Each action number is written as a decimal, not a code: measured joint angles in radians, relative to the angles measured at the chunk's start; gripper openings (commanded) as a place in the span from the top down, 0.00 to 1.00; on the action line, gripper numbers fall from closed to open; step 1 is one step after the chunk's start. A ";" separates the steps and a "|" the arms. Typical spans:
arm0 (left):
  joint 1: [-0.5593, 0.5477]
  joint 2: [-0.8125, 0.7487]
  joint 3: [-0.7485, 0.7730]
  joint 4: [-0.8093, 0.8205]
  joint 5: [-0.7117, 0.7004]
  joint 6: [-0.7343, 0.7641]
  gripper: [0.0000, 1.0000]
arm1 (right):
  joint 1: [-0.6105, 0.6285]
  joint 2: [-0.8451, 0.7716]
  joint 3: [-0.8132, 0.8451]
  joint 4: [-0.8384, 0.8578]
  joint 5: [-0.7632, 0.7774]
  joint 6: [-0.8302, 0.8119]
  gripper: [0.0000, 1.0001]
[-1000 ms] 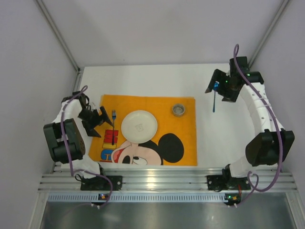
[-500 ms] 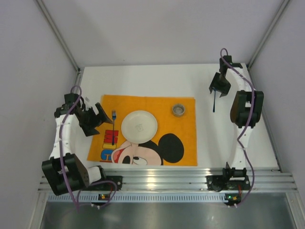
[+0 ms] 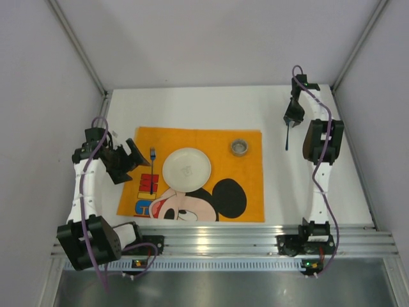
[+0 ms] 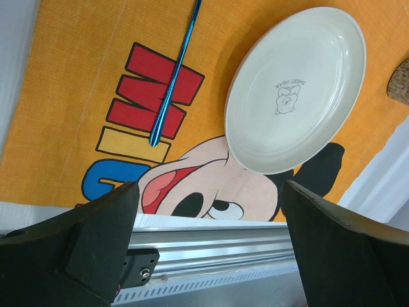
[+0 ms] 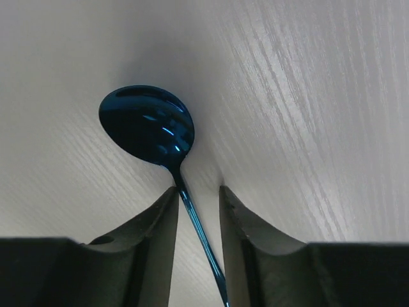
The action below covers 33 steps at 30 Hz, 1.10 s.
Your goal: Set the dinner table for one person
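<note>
Top external: plate [image 3: 186, 169], small cup [image 3: 239, 148] on placemat [image 3: 249, 192].

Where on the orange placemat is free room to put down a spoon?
Free: the placemat strip right of the plate, nearer than the small cup. Crowded: left of the plate, with the fork and the left gripper.

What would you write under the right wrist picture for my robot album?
The right pincer straddles the blue spoon at its thin neck, on the white dinner table.

Glossy blue metal spoon [image 5: 148, 126], matte grained white dinner table [image 5: 307, 96], cloth placemat [image 3: 246, 192], glossy plate [image 4: 307, 57]
</note>
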State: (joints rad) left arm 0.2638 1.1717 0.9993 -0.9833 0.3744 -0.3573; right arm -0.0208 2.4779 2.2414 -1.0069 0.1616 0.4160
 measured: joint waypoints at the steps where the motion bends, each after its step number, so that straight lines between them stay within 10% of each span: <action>1: 0.000 0.002 0.000 0.003 -0.002 -0.003 0.02 | 0.000 0.000 0.000 0.000 0.004 -0.004 0.75; 4: 0.000 0.010 0.000 0.008 -0.010 -0.008 0.02 | 0.004 0.000 -0.004 0.001 0.014 -0.013 1.00; 21: 0.000 0.000 0.000 0.029 -0.029 -0.019 0.02 | 0.068 -0.221 -0.149 -0.027 0.054 -0.065 1.00; 33: 0.000 -0.016 0.026 0.041 -0.029 -0.042 0.02 | 0.660 -0.901 -0.703 0.103 -0.027 0.107 1.00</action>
State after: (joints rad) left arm 0.2638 1.1553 1.0256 -0.9424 0.3454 -0.3996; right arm 0.6395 1.5764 1.5379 -0.9035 0.1349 0.5228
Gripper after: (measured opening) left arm 0.982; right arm 0.013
